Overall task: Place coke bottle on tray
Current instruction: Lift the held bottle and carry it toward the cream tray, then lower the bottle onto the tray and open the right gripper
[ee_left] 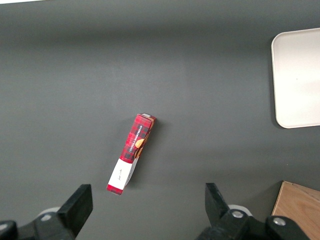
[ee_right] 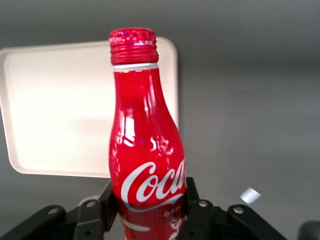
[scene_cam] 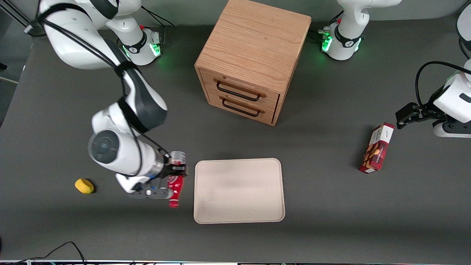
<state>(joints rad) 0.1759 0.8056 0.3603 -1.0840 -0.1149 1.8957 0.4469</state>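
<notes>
My right gripper (scene_cam: 176, 172) is shut on the coke bottle (scene_cam: 176, 189), a slim red bottle with white script. The bottle lies roughly level in the fingers, its neck pointing toward the front camera and its silvery base end away from it. It is just beside the beige tray (scene_cam: 239, 191), toward the working arm's end of the table, and not over the tray. In the right wrist view the two black fingers (ee_right: 106, 200) clamp the lower body of the bottle (ee_right: 145, 145), gripper (ee_right: 148, 205), and the tray (ee_right: 55, 110) lies behind the bottle and to its left.
A wooden two-drawer cabinet (scene_cam: 250, 62) stands farther from the front camera than the tray. A red snack box (scene_cam: 377, 149) lies toward the parked arm's end and also shows in the left wrist view (ee_left: 131, 152). A small yellow object (scene_cam: 84, 186) lies beside the working arm.
</notes>
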